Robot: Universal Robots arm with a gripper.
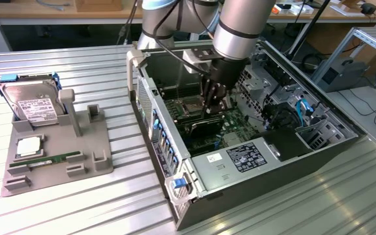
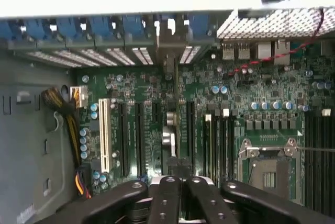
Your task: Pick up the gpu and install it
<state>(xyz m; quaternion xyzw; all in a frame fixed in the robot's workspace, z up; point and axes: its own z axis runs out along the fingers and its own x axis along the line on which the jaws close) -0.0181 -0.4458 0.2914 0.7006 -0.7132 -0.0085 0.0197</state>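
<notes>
Ribbed metal tabletop, workshop benches behind. Open computer case lying on its side at the exterior view's right, motherboard facing up. Robot arm reaching down into the case from above. Gripper low over the motherboard, fingers drawn close together and clamped on the gpu. Gpu held upright, seen edge-on from the wrist camera, in line with the dark expansion slots, one end toward the blue latches at the case's rear wall. Seated in a slot or just above it: cannot tell. Grey fixture tray at the exterior view's left, well apart from the case, carrying a hard drive and a green memory stick.
</notes>
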